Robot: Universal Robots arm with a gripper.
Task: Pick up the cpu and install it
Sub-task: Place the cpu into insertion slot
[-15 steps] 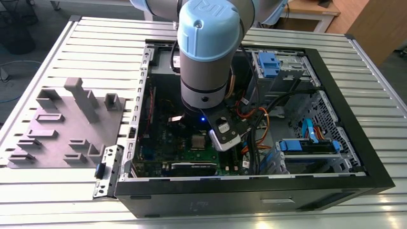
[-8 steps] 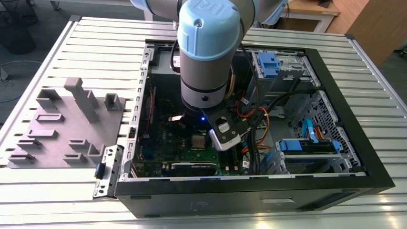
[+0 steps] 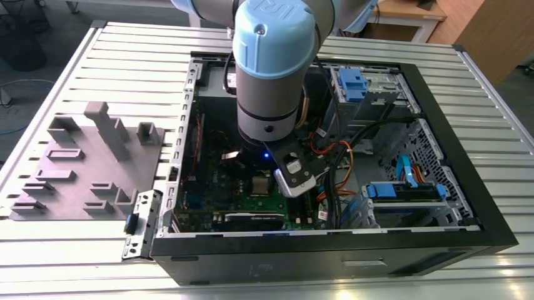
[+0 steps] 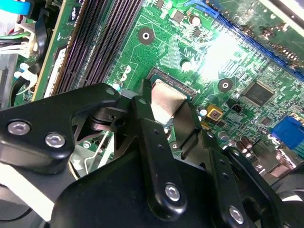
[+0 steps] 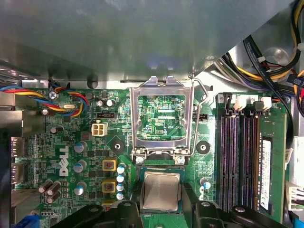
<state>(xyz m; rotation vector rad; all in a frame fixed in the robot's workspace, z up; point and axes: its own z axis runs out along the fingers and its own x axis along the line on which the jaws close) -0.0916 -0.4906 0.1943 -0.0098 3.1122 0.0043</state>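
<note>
The gripper [image 4: 167, 107] is clamped on the cpu [image 5: 161, 190], its fingers [image 4: 144, 124] pressing two opposite edges. The chip sits level at the socket, just beside the flipped-open socket frame [image 5: 164, 118]; whether it is fully seated I cannot tell. Seating well, I judge, means keeping it square to that frame and flat, with no sideways drag or downward force.

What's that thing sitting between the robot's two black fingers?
The cpu, a small silvery square chip; the gripper is closed on its two sides. Both wrist views show it.
</note>
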